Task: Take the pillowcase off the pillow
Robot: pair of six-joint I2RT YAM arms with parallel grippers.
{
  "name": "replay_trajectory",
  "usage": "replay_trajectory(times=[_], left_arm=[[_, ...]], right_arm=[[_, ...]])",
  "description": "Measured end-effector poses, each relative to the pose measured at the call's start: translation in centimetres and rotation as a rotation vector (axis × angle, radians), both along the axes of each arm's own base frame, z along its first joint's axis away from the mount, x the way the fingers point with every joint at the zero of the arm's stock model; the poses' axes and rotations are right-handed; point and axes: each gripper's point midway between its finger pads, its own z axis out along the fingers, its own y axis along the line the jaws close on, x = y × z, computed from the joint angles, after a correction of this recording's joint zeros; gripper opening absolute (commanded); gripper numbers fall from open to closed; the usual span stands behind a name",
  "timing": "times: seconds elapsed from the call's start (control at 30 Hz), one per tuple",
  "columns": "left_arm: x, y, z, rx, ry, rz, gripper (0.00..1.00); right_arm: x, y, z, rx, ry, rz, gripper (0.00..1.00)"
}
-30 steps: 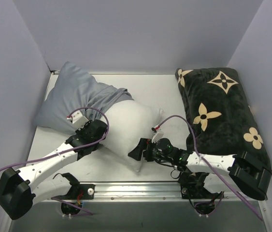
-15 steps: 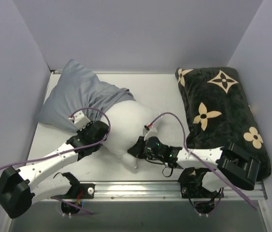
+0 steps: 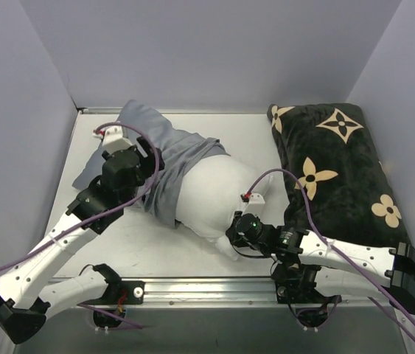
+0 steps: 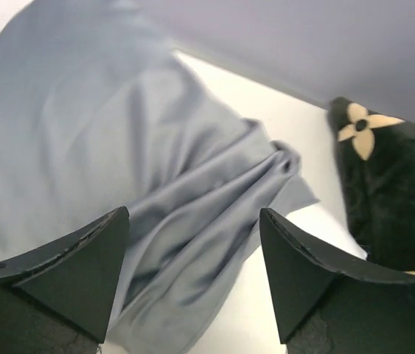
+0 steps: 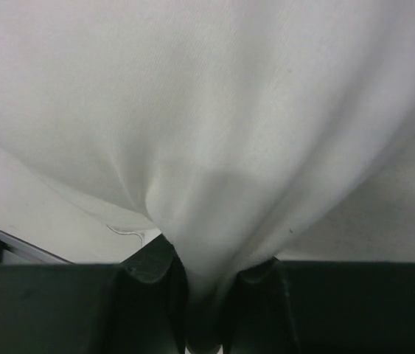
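The grey-blue pillowcase [image 3: 181, 151] lies wrinkled at the back left and still covers the far-left end of the white pillow [image 3: 214, 193]. My left gripper [image 3: 148, 168] hovers above the cloth. In the left wrist view it [image 4: 192, 214] is open, with the pillowcase [image 4: 155, 177] below and nothing between the fingers [image 4: 82, 273]. My right gripper [image 3: 234, 237] is at the pillow's near corner. In the right wrist view it [image 5: 203, 287] is shut on a bunched fold of the pillow [image 5: 207, 110].
A black cushion with tan flower motifs [image 3: 340, 166] fills the right side of the table and shows in the left wrist view [image 4: 395, 192]. Grey walls close in the back and sides. The metal rail [image 3: 207, 289] runs along the near edge.
My left gripper has let go of the cloth, opened, and lifted toward the back. My right gripper has shut on the pillow's near corner, and the pillow has shifted right.
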Motion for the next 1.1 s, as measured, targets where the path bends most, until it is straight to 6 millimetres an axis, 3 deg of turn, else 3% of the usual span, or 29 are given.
replay_trajectory(times=[0.13,0.23,0.33,0.4,0.5,0.57,0.6,0.63,0.7,0.73,0.77,0.87,0.93,1.03,1.1], left_arm=[[2.5,-3.7,5.9,0.082,-0.074,-0.157,0.83],[5.3,-7.6,7.3,0.177,-0.08,-0.289,0.85],[8.3,-11.8,4.0,0.283,-0.004,-0.427,0.86],[9.2,-13.7,-0.1,0.357,0.083,-0.52,0.86],[9.5,-15.3,-5.7,0.435,0.213,-0.628,0.85],[9.4,-15.8,-8.2,0.468,0.277,-0.676,0.81],[9.3,-15.8,-9.1,0.481,0.299,-0.688,0.76],[9.4,-15.8,-9.5,0.487,0.308,-0.695,0.58],[9.6,-15.6,-9.2,0.485,0.305,-0.689,0.36],[9.8,-15.4,-8.9,0.486,0.3,-0.685,0.13],[10.2,-15.1,-8.5,0.48,0.296,-0.672,0.04],[11.4,-13.1,-7.8,0.482,0.307,-0.604,0.0],[12.5,-10.7,-7.7,0.469,0.33,-0.516,0.0],[14.9,-5.7,-7.8,0.421,0.366,-0.352,0.0],[16.2,-1.1,-8.2,0.384,0.396,-0.223,0.0]], right_arm=[[-1.1,-0.4,-2.5,-0.049,0.035,0.028,0.0],[-1.6,-0.8,-3.7,-0.052,0.051,0.028,0.0],[-1.9,-1.0,-4.4,-0.046,0.06,0.019,0.0],[-1.9,-1.1,-4.7,-0.04,0.064,0.012,0.0],[-1.9,-1.0,-4.7,-0.034,0.064,0.008,0.0],[-1.9,-1.0,-4.7,-0.034,0.065,0.006,0.0],[-1.9,-1.0,-4.7,-0.034,0.066,0.005,0.0],[-1.9,-1.0,-4.8,-0.034,0.067,0.004,0.0],[-1.8,-1.0,-4.7,-0.034,0.067,0.003,0.0],[-1.8,-1.0,-4.7,-0.035,0.067,0.003,0.0],[-1.8,-1.0,-4.6,-0.036,0.067,0.003,0.0],[-1.4,-1.3,-3.7,-0.041,0.06,-0.006,0.0],[-0.8,-1.9,-2.8,-0.042,0.051,-0.022,0.0],[0.3,-2.9,-0.7,-0.026,0.024,-0.06,0.0],[1.1,-3.7,1.2,0.0,-0.009,-0.089,0.0]])
